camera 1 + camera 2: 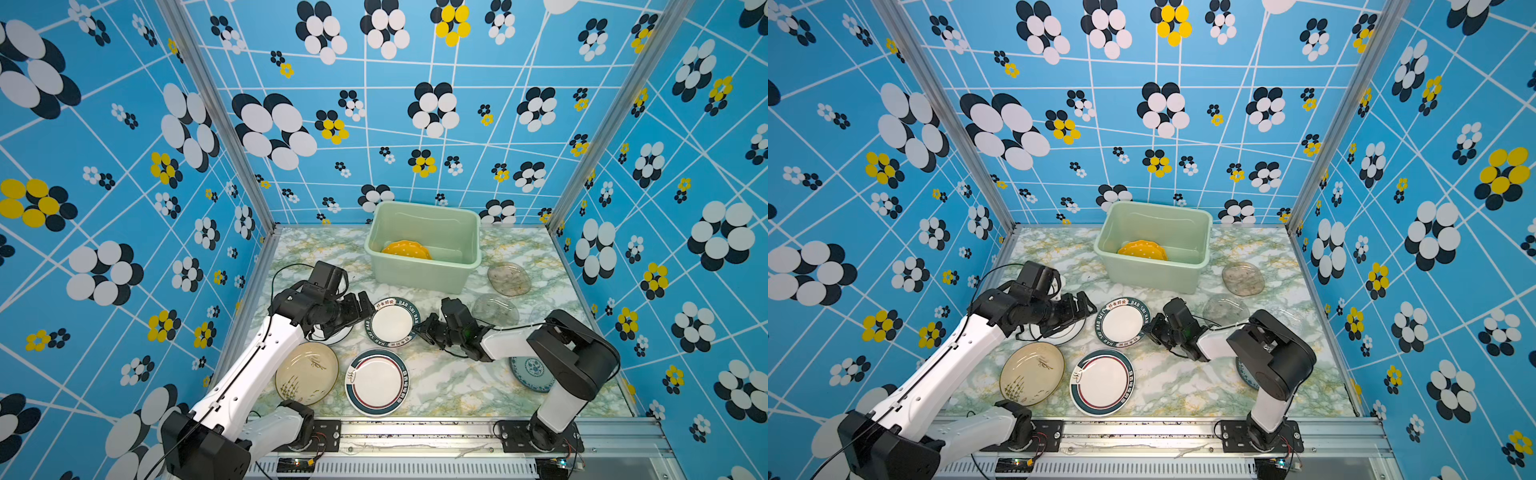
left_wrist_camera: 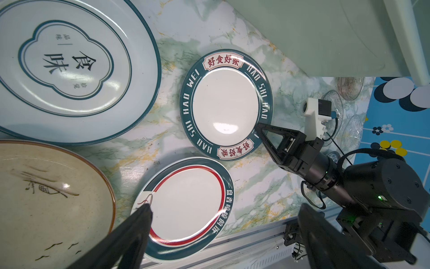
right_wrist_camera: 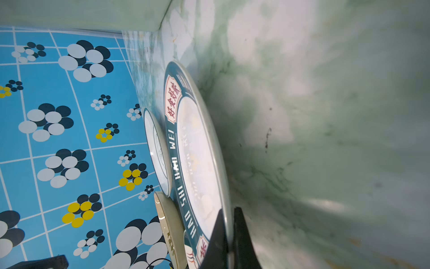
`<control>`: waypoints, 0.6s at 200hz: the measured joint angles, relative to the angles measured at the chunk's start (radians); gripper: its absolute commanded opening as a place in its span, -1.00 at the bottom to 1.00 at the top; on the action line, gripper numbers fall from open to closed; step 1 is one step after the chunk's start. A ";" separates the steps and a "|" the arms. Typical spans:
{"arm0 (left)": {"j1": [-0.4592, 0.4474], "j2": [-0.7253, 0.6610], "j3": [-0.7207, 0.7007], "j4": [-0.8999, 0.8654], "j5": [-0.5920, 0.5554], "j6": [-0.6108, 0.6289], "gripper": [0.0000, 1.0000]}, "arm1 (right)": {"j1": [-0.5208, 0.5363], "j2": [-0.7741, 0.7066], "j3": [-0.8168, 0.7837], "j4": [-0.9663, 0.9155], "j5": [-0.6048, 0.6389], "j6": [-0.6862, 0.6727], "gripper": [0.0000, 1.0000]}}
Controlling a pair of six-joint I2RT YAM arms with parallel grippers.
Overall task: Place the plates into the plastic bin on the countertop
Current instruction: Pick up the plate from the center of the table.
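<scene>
The tabletop (image 1: 457, 386) bore a mint bin (image 1: 415, 276) by its back edge, a lettered plate (image 1: 392, 322) centrally, clear glass plates (image 1: 509, 279) toward the right edge, a cream plate (image 1: 305, 372) and red-ringed plate (image 1: 376, 382) along the front.

The bin (image 1: 419, 275) is mint green, the dotted plate (image 1: 406, 249) yellow, the lettered plate (image 1: 392, 322) white, rimmed teal.

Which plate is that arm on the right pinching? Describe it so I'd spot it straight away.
Find the mint-green bin at the back of the countertop. Just in front of it lies a white plate, its rim pinched by the right gripper. Only its dark teal rim reads HAO SHI HAO WEI.
</scene>
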 measured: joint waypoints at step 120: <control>0.062 -0.045 0.197 -0.016 -0.002 0.047 0.99 | -0.001 -0.584 0.278 -1.049 0.110 -0.341 -1.00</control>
